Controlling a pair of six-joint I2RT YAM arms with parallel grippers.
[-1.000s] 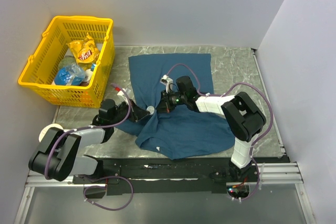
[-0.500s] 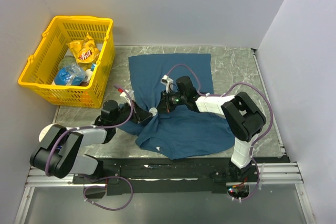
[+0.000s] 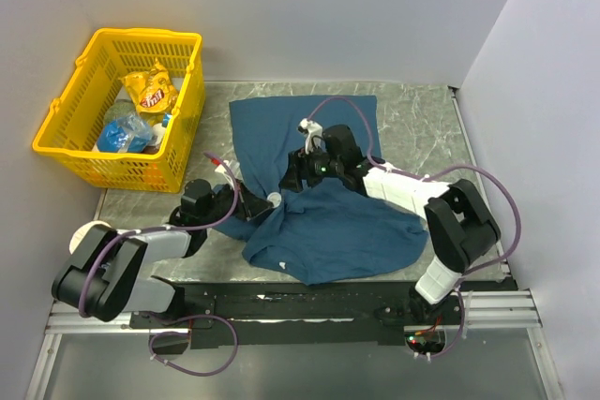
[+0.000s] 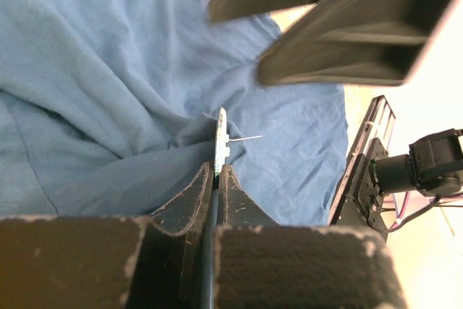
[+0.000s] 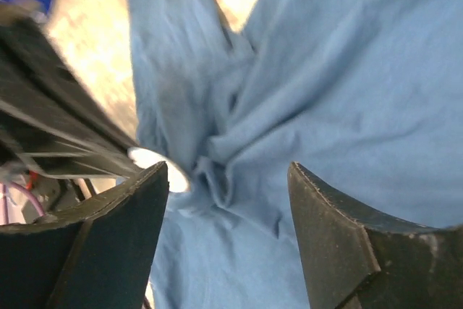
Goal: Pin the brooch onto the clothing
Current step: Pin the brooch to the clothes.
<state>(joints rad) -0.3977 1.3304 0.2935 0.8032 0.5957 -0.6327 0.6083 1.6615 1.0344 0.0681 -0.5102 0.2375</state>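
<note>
The clothing (image 3: 323, 222), a dark teal-blue T-shirt, lies rumpled on the marble table. My left gripper (image 3: 262, 201) is shut on the brooch (image 3: 273, 200), a small pale disc pressed against a bunched fold of the shirt. In the left wrist view the brooch (image 4: 221, 139) stands edge-on between the shut fingertips of the left gripper (image 4: 218, 170), its thin pin poking right over the clothing (image 4: 94, 70). My right gripper (image 3: 292, 175) hovers open just above that fold. In the right wrist view the right gripper (image 5: 228, 171) straddles the clothing (image 5: 347, 70), with the brooch (image 5: 155, 168) beside its left finger.
A yellow basket (image 3: 145, 36) holding snack packets (image 3: 150, 91) stands at the table's back left. White walls close in the back and right sides. The black rail of the arm bases (image 3: 309, 302) runs along the near edge.
My right gripper has opened, let go of the shirt fold and drawn back a little to the upper right. The left gripper still holds the brooch at the same spot.
</note>
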